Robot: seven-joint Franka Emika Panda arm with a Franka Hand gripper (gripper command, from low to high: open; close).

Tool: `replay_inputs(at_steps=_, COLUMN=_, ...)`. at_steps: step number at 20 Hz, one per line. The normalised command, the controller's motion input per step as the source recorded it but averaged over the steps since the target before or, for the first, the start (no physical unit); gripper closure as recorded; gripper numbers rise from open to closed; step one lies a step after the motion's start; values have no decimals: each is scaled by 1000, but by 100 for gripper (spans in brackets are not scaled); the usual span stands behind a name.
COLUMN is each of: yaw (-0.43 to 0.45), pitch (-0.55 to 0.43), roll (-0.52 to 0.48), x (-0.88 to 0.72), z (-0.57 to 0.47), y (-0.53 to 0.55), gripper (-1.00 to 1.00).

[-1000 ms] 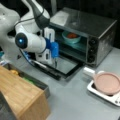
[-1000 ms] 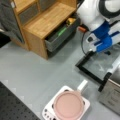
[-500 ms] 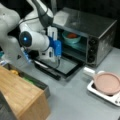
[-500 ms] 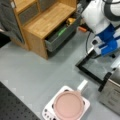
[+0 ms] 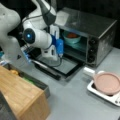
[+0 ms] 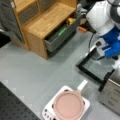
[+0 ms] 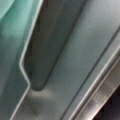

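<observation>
The white arm (image 5: 37,37) bends down over the lowered glass door (image 5: 58,66) of the toaster oven (image 5: 100,37), its gripper (image 5: 59,47) at the oven mouth, and whether the jaws are spread or pressed together cannot be told; the wrist view shows only a teal tray (image 7: 12,50) edge and grey metal close up. Against the frames half a second and a second ago the wrist has pushed nearer the opening. Just beyond the gripper a teal bowl (image 5: 72,37) holding something red sits on the oven rack; well off toward a front view's right a pink pan (image 5: 108,83) rests on a white hotplate (image 5: 95,90), and a wooden cabinet (image 6: 47,22) with an open grey drawer (image 6: 60,37) stands beside the arm
</observation>
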Motion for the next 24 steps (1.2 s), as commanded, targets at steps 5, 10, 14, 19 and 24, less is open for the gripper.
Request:
replay_inputs(at_steps=5, yaw=-111, pitch=-93, roll=45, x=-78, z=-73, y=145, gripper=-100)
replay_inputs(at_steps=10, yaw=-98, pitch=-105, roll=62, x=-69, z=-64, y=175, gripper=-100)
replay_inputs(at_steps=14, yaw=-59, pitch=-130, roll=95, x=-82, z=-64, y=162, gripper=-100)
replay_inputs(at_steps=19, yaw=107, pitch=-240, roll=111, x=-102, z=-113, y=110, gripper=-100)
replay_inputs(at_steps=24, yaw=288, pitch=-431, roll=137, x=-60, z=-204, y=58, gripper=-100)
